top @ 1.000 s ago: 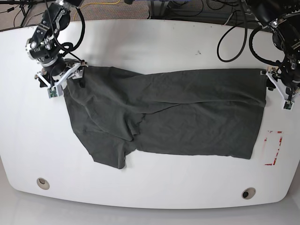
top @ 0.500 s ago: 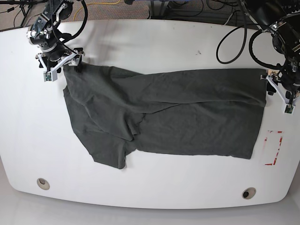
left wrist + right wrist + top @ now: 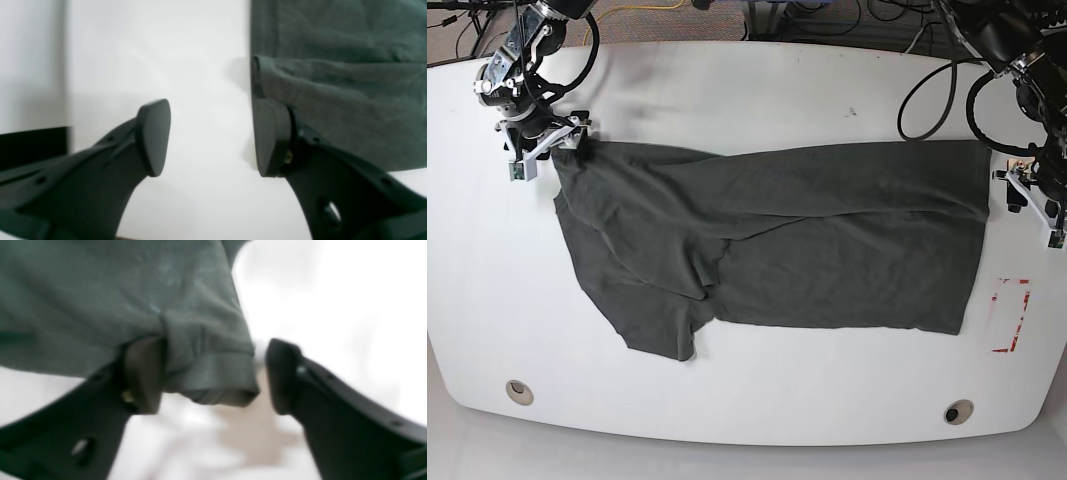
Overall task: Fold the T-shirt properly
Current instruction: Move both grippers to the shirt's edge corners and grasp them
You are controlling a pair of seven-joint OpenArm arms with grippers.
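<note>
The dark grey T-shirt (image 3: 777, 240) lies spread and creased across the white table (image 3: 757, 90), one sleeve pointing to the front left. My right gripper (image 3: 547, 145) is at the shirt's far left corner. In the right wrist view a hemmed fold of the T-shirt (image 3: 206, 373) sits between the fingers of the right gripper (image 3: 213, 373), against the left pad, with a small gap to the right pad. My left gripper (image 3: 1032, 200) stands just off the shirt's right edge. The left gripper (image 3: 210, 136) is open over bare table, its right pad beside the T-shirt (image 3: 333, 83).
A red-marked label (image 3: 1012, 315) lies on the table near the right edge. Two round holes (image 3: 519, 391) (image 3: 957, 412) sit along the front edge. Cables hang behind the table's far edge.
The right gripper moved down and left, its fingers narrowed, and the shirt's left corner shifted left with it. The left gripper drifted slightly right, away from the shirt's edge.
</note>
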